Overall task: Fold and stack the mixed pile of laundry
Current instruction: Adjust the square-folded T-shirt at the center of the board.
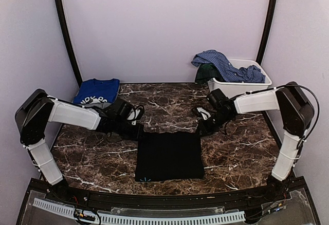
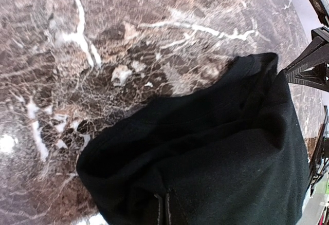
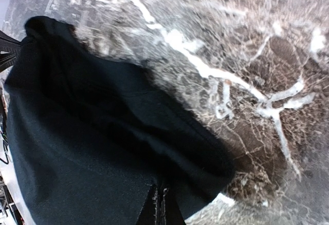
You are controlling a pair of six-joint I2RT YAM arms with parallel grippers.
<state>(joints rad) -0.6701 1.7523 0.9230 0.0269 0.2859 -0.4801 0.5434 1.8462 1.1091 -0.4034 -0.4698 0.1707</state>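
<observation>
A large plain black garment lies folded into a rough square at the middle of the marble table. My left gripper is down at the garment's far left corner. In the left wrist view it is shut, with black cloth bunched around the tips. At the far right corner my right gripper is shut on the same cloth, its tips pressed together in the fabric. A royal-blue printed tee lies folded at the back left.
A white plastic bin stands at the back right. A blue checked shirt is draped over its rim, with a dark green piece under it. Curtain walls close in the back and both sides.
</observation>
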